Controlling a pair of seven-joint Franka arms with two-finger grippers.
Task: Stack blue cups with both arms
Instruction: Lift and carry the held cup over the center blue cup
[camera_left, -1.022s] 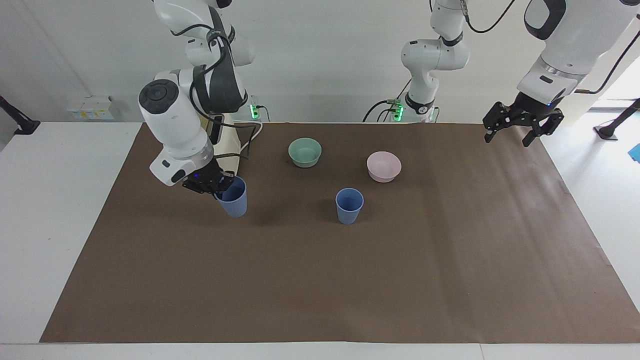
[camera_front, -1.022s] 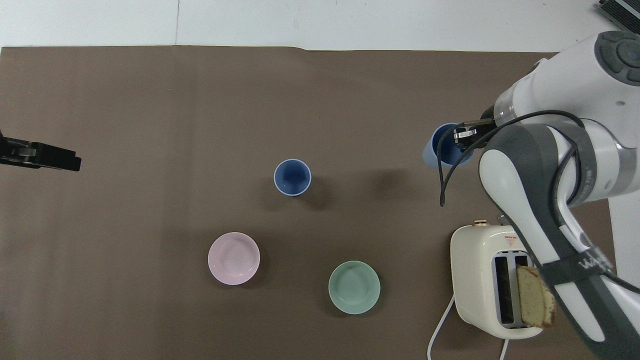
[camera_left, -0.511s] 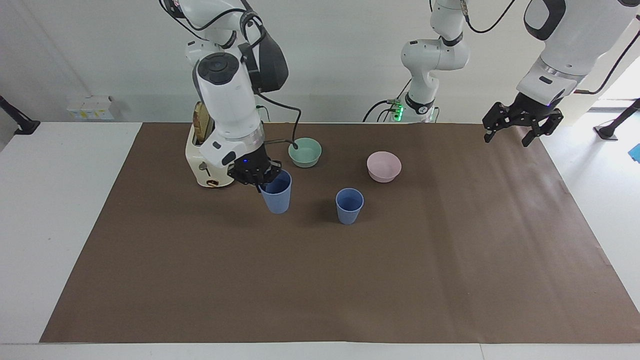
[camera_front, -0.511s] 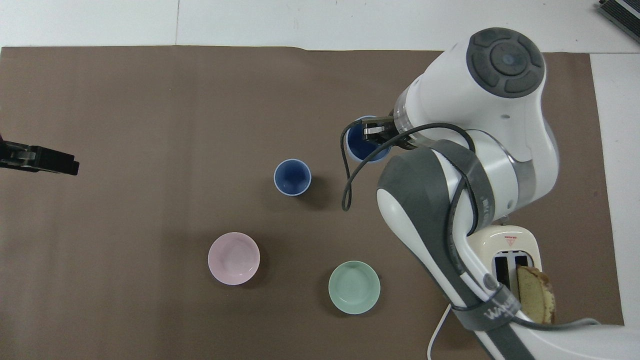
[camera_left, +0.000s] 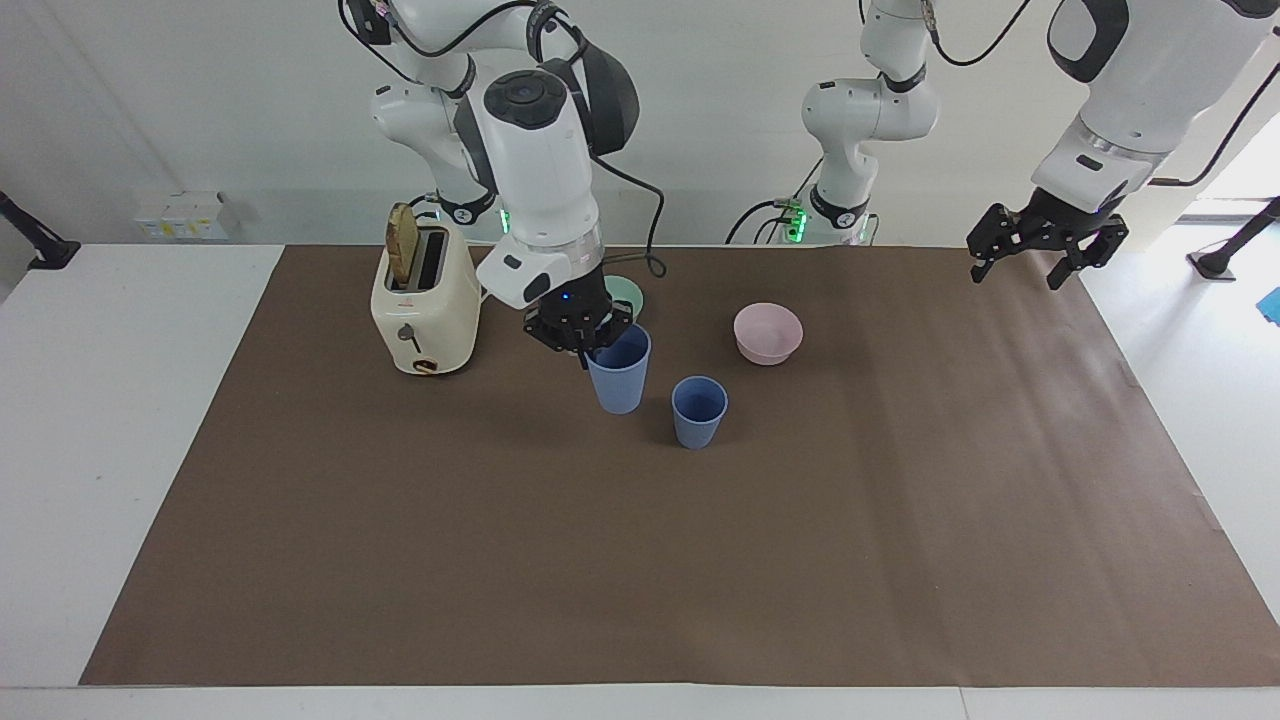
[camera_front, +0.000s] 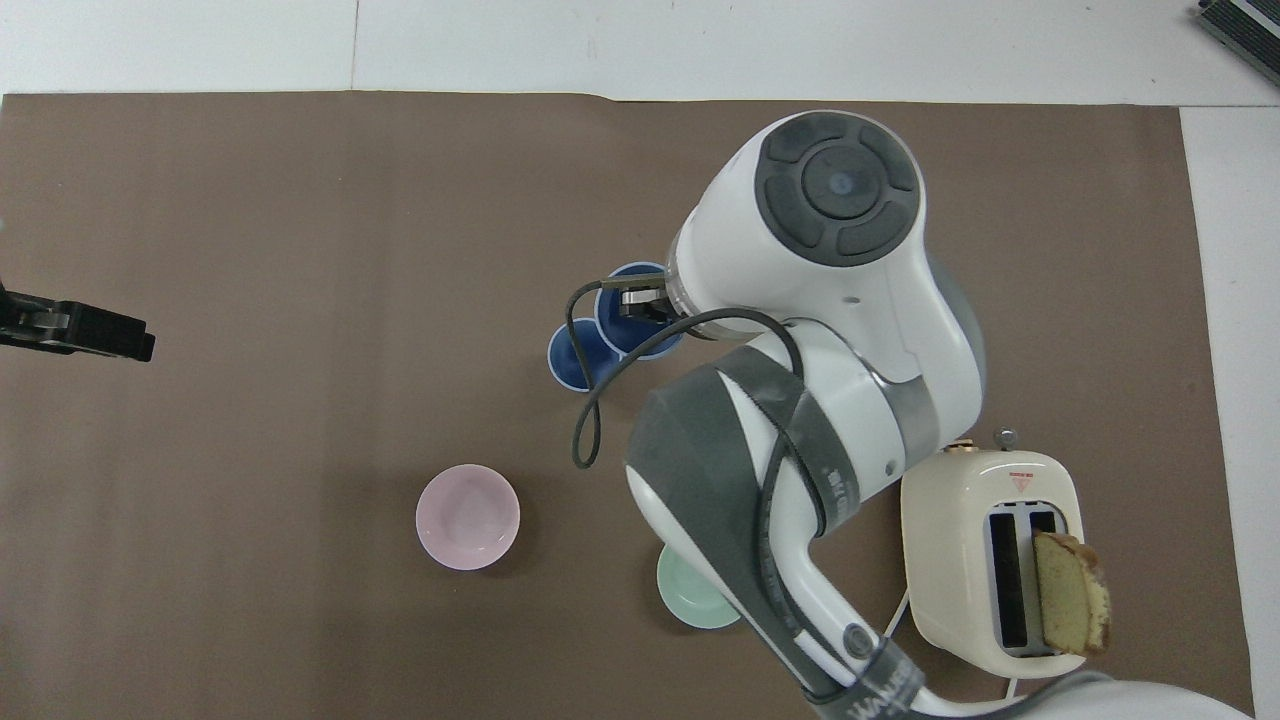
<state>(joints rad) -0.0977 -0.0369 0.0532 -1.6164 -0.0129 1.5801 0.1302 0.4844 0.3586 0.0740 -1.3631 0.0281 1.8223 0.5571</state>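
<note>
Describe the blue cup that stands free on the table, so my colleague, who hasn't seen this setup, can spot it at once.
Start at the cream toaster at the right arm's end of the brown mat, then look toward the middle, past the mint-green bowl. The free blue cup stands upright there, farther from the robots than the pink bowl. Its twin, the held blue cup, hangs in the right claw; nothing touches this one.

White table (camera_left: 120, 420) under brown mat (camera_left: 640, 560); toaster (camera_left: 425, 300), blue cup (camera_left: 698, 412), pink bowl (camera_left: 767, 333), green bowl (camera_front: 690, 603).
</note>
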